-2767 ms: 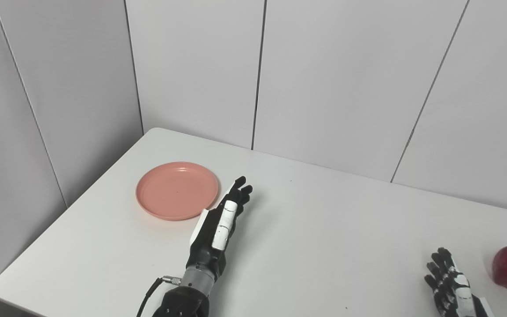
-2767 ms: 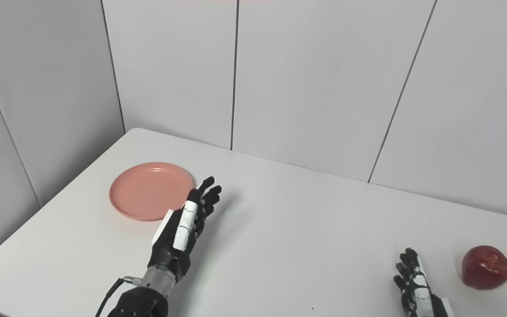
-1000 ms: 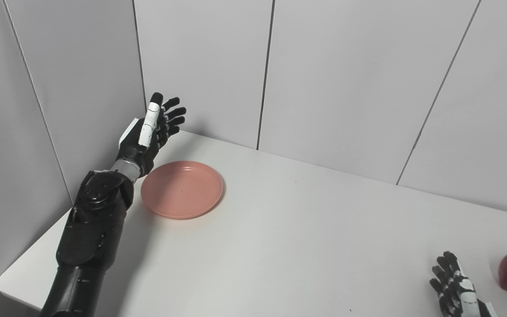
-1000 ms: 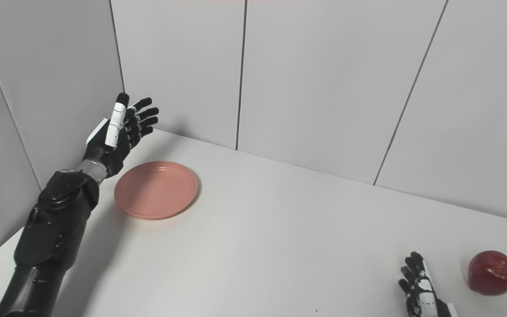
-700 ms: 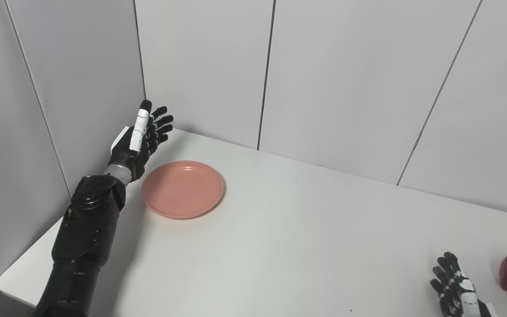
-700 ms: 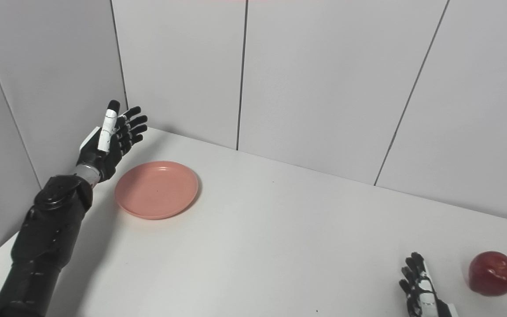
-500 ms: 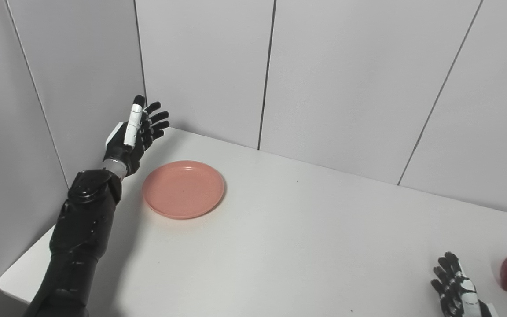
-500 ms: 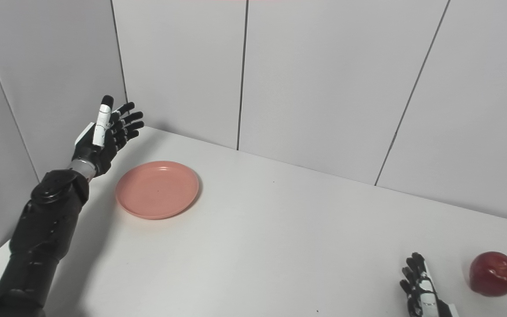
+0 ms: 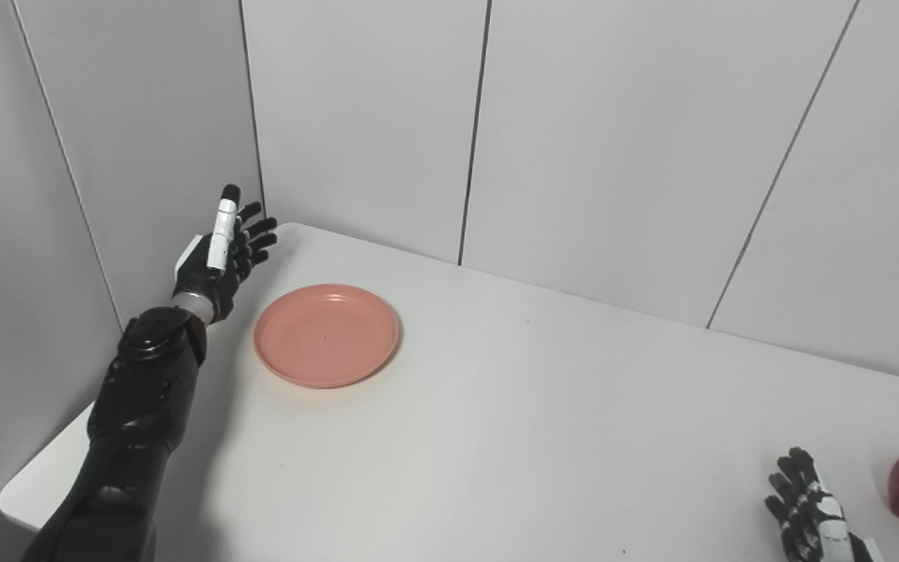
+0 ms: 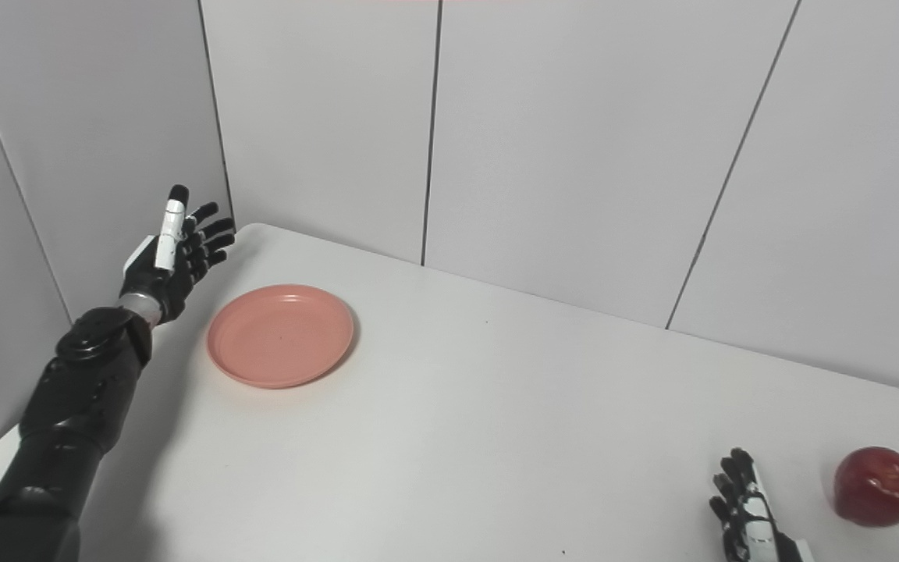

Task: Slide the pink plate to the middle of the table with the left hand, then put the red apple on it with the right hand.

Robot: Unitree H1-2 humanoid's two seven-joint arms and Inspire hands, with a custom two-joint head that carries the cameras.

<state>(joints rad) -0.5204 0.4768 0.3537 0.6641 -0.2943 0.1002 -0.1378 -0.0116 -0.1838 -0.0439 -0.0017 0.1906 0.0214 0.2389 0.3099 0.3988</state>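
A pink plate (image 9: 327, 335) lies empty on the white table (image 9: 512, 406), at the far left. My left hand (image 9: 221, 254) is open and empty, raised above the table's left edge, to the left of the plate and apart from it. A red apple (image 10: 879, 485) sits on the table at the near right. My right hand (image 10: 746, 515) is open and empty, low at the picture's bottom edge, left of the apple and apart from it. Its palm is partly cut off by the frame.
Grey wall panels (image 9: 590, 140) stand close behind the table and along its left side (image 9: 106, 156), right behind my left hand. The table's left front corner (image 9: 16, 499) shows at the bottom left.
My left hand has swung from the plate's right side, up and over to its left side, and now drifts further left and lower toward the wall. The plate, apple and right hand stay put.
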